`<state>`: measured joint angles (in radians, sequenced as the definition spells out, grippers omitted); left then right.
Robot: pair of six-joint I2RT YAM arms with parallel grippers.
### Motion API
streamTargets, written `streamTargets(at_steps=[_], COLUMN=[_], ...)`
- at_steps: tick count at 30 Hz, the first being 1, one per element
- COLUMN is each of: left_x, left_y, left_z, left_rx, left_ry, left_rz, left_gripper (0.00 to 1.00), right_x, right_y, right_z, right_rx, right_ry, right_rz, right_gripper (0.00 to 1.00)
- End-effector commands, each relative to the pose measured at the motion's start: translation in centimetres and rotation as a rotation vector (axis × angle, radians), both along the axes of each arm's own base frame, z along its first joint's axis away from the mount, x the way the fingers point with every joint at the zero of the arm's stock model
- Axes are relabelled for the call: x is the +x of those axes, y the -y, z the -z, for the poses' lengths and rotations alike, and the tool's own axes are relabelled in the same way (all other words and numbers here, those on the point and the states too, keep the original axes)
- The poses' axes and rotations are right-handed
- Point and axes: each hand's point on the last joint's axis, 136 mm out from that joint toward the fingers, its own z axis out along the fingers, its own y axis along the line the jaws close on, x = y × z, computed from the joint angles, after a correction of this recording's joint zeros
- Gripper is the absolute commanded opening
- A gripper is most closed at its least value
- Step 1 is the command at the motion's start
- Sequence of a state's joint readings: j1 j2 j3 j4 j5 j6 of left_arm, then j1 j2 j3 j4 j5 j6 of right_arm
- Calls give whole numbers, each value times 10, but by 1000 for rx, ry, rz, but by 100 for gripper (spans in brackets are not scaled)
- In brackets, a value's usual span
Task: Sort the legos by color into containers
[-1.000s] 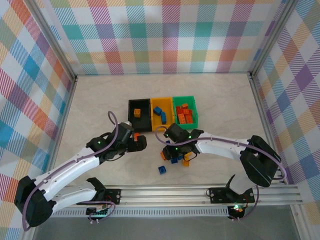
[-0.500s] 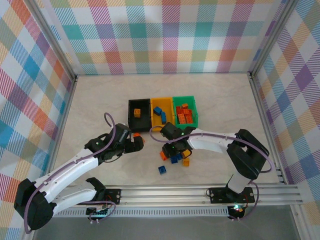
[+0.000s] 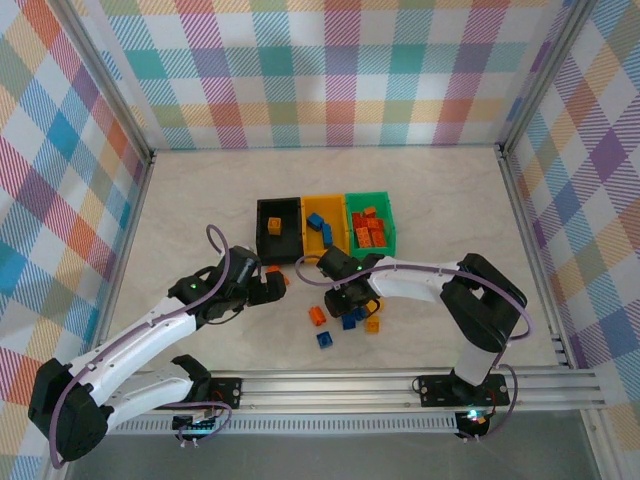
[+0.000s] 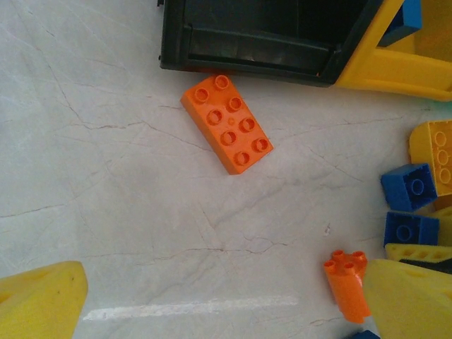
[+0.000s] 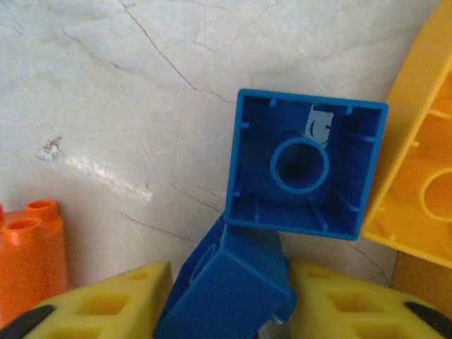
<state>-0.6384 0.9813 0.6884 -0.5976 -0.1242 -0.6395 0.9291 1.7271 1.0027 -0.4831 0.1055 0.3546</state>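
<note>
Three plaid walls (image 3: 320, 70), marble (image 3: 440, 190); left gripper (image 4: 226, 296) agape, right gripper (image 5: 227, 311) tight on blue lego (image 5: 215, 282)

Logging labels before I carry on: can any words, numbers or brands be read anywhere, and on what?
None can be read.
Upturned blue brick: a pale mark inside its hollow, too blurred to read.
Orange brick: no legible lettering on its studs.

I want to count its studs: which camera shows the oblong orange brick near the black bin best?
Left wrist. There the orange brick lies flat, studs up, all eight countable, close by the black bin. The top external view gives a small orange patch of the brick, studs too small to count.
</note>
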Motion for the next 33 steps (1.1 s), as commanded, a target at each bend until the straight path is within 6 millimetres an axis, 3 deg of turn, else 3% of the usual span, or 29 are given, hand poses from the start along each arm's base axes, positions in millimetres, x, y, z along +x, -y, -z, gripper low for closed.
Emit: streamTargets(at_steps=[1,6,9,14,20,25,27,29,33], left_x=[-2,-2,-2,-2,-6,-11,-12,-13,-13], left_y=[-2,-1,3,6,6,8,9,9,13], left_z=[2,4,6,13,27,33,36,38,38], left_rx=[-3,-5,-15,-16,4,-7,-7,-5,-11], left_ry=[-14,-21,-29,-52,-92,-116,-127,-132,-138], left_rz=[-6,1,9,19,26,42,51,57,82], left_gripper=[100,100,100,100,100,100,100,100,100], right_x=[1,3,13,68,143,184,193,199,198], right_y=[-7,-9,-15,-26,-39,-47,-50,-51,-50], right_z=[-8,-34,-65,-110,-112,-105,-102,-101,-113], right_rx=[40,92,153,240,262,247,244,245,268], right_ry=[8,57,105,160,159,157,152,152,173], right_rz=[-9,-24,-25,26,113,152,169,180,182], right_gripper=[39,27,25,24,24,29,38,58,62])
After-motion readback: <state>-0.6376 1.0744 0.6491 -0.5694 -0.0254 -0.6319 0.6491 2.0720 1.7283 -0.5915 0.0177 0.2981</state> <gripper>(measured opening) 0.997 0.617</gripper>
